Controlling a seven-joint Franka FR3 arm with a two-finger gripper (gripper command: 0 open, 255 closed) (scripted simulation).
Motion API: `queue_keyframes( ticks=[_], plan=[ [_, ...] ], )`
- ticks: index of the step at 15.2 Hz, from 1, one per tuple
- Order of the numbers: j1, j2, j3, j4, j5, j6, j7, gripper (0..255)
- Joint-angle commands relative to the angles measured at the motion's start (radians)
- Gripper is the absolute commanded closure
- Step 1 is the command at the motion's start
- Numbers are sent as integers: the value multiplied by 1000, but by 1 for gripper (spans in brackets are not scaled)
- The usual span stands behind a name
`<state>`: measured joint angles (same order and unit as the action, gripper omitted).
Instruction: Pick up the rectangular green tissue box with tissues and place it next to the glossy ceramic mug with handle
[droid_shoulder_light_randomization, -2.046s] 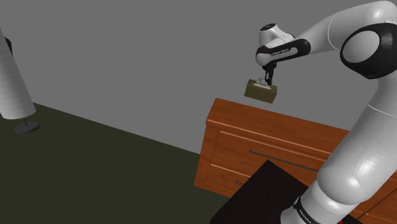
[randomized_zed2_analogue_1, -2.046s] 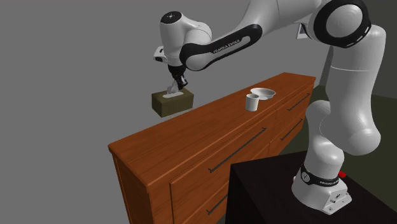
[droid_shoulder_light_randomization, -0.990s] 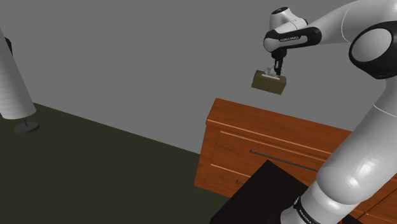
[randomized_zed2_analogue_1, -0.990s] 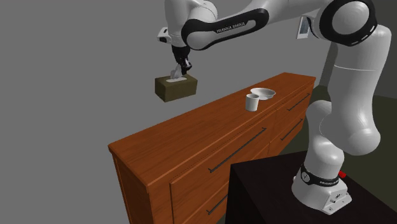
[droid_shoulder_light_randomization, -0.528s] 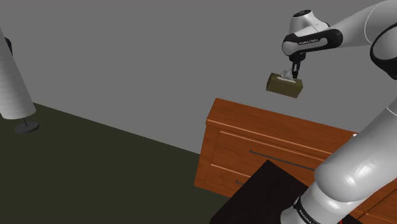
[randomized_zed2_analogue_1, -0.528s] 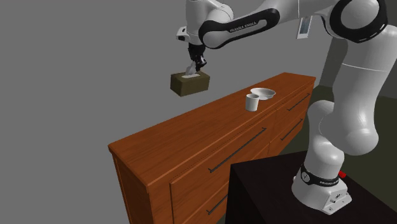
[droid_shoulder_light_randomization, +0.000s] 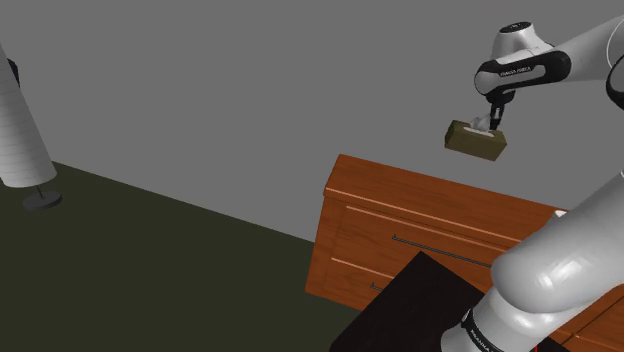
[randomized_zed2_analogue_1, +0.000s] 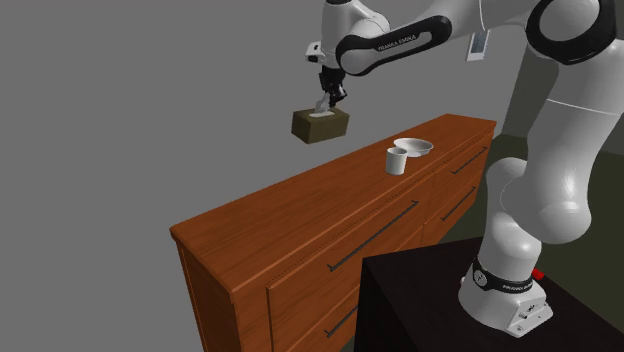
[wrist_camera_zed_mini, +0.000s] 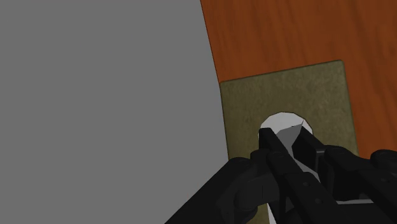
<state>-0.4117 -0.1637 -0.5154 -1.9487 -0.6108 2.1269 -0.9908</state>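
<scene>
Grip status: gripper (randomized_zed2_analogue_1: 327, 107) is pinched narrow on the white tissue tuft (wrist_camera_zed_mini: 284, 122) poking out of the olive-green tissue box (randomized_zed2_analogue_1: 320, 125). From the wrist view it does not look like the fingers reach the box walls. The box hangs in the air under the fingers, well above the wooden dresser (randomized_zed2_analogue_1: 300, 215) and off to the second exterior view's left of the white mug (randomized_zed2_analogue_1: 395, 161). The mug stands on the dresser top just beside a shallow white bowl (randomized_zed2_analogue_1: 413, 147).

Risks from here, my read:
- Slip: the only hold seems to be the tuft, so a quick move or a hard stop could pull the tissue free and drop the box.
- Swing: the box sits slightly tilted in the shoulder view. With one pinch point it can yaw or rock, so it may land corner first and tip.
- Edge: in the wrist view one long side of the box lines up roughly with the dresser's edge, with plain grey beyond it. Lowering on that line could leave the box overhanging (or off the top entirely).
- Collision: the mug looks light. Coming in low or overshooting sideways could knock it into the bowl, so I would descend clear of it and only then close the gap.
</scene>
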Motion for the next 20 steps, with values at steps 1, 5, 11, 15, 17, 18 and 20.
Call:
queue_keyframes(
  ticks=[1,5,11,15,17,18,20],
  plan=[
    [-18,-1,-31,0,8,25,-47,255],
    [-52,0,-97,-1,31,77,-144,255],
    [-90,30,-186,-4,82,163,-266,255],
    [-95,40,-192,-48,70,213,-245,255],
    [-97,46,-195,-69,64,238,-235,255],
    [-99,49,-196,-79,62,251,-230,255],
    [-101,57,-200,-98,56,276,-220,255]
  ],
)
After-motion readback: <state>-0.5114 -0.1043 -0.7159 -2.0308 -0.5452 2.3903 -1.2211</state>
